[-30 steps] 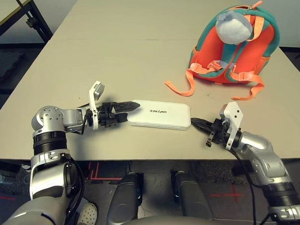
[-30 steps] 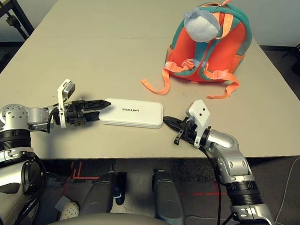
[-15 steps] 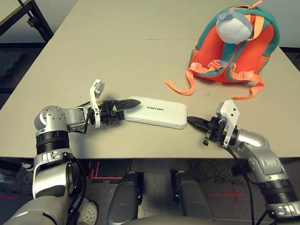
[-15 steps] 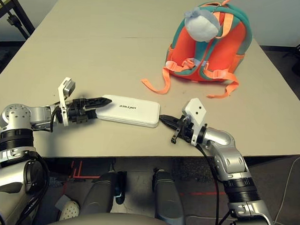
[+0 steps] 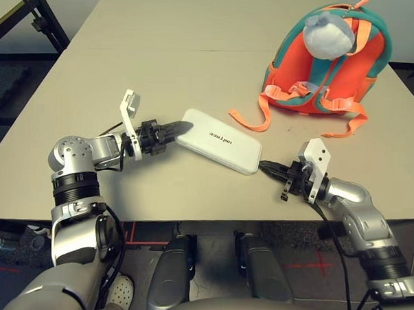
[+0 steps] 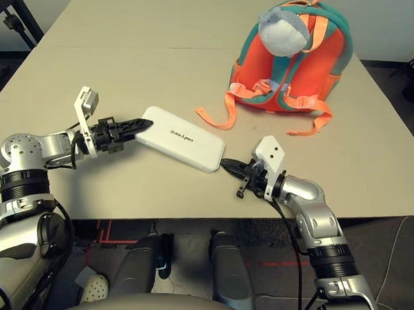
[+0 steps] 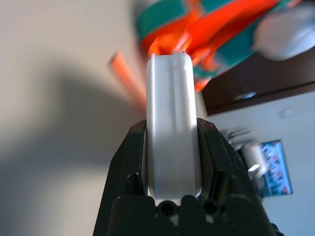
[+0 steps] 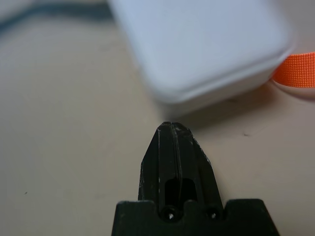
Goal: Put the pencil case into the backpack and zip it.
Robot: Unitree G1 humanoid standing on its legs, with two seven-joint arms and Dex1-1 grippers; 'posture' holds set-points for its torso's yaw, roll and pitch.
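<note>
White pencil case (image 5: 218, 140), one end pinched in the left tool (image 5: 172, 131), is tilting off the tabletop (image 5: 163, 64) beside the closed right tool (image 5: 268, 167); next, carry it to the backpack (image 5: 328, 64), well apart.

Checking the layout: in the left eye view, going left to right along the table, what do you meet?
Left pincer → pencil case → right pincer → backpack.

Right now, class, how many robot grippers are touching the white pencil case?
1. The left gripper is clamped on one end of the pencil case. The right gripper sits shut on the table just off the case's other end, apart from it.
</note>
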